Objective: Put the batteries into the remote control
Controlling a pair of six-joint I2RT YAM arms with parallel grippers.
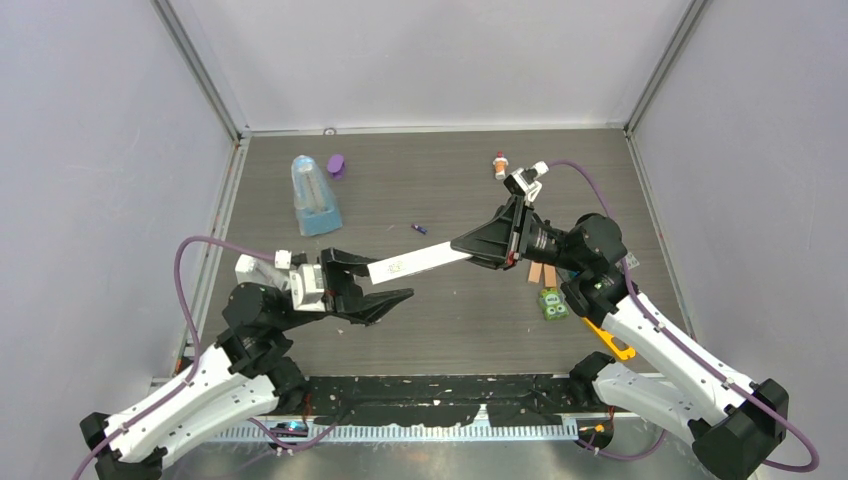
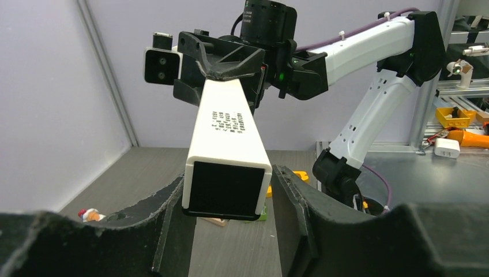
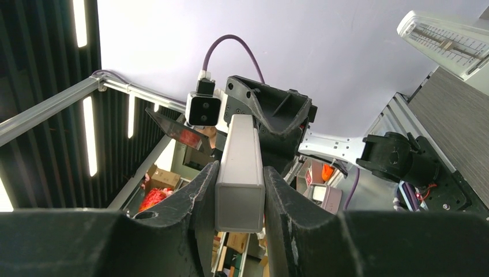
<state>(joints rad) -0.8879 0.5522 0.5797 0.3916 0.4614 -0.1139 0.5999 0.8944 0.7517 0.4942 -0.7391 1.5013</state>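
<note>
A long white bar (image 1: 420,258) with a black end and a printed label is held level in the air between the two arms. My right gripper (image 1: 465,245) is shut on its far end, and both fingers press its sides in the right wrist view (image 3: 240,168). My left gripper (image 1: 388,280) is open around the black end (image 2: 222,190), with a slim gap at the right finger (image 2: 288,196). One tiny purple battery (image 1: 421,229) lies on the table behind the bar. The remote control is the white bar.
A blue see-through metronome (image 1: 315,195) and a purple lump (image 1: 336,165) stand at the back left. At the back middle is a red-and-white capped bottle (image 1: 500,165). A wooden block (image 1: 535,272), a green item (image 1: 551,304) and an orange tool (image 1: 612,345) lie under the right arm.
</note>
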